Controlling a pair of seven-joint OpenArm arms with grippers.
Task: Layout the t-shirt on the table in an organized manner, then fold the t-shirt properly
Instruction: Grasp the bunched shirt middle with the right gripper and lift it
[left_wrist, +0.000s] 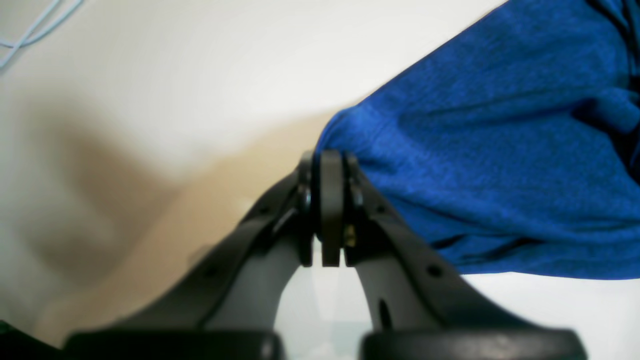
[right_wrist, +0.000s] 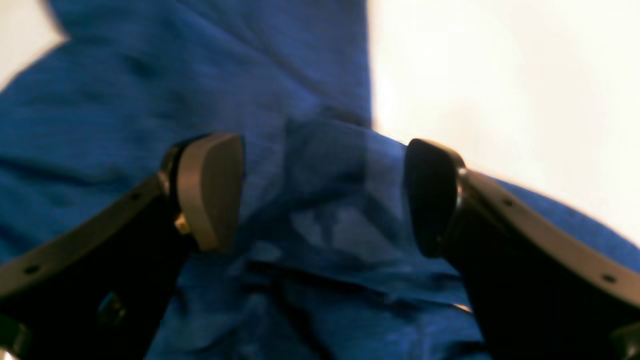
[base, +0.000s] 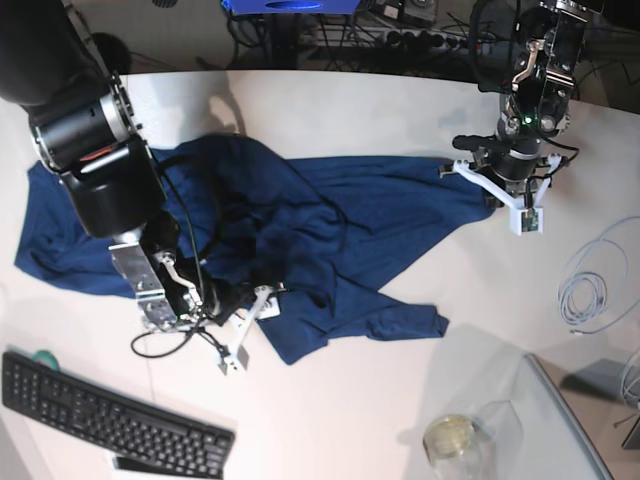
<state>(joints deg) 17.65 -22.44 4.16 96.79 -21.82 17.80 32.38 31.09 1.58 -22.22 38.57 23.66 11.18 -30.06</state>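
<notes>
At about 7 o'clock on the worktop (base: 350, 420), the right gripper (right_wrist: 320, 197) is hovering over the rumpled t-shirt (base: 330, 225), jaws spread wide and holding nothing. Toward 2 o'clock, the left gripper (left_wrist: 330, 160) is pinching a shirt edge, jaws pressed together. Best bet: regrasp a near corner, then pull both apart evenly to flatten.

We see a robotics lab: two arms over a white table (base: 360, 100), a keyboard (base: 110, 415), a coiled cable (base: 590, 290), and power strips and wiring (base: 400, 40) behind.
</notes>
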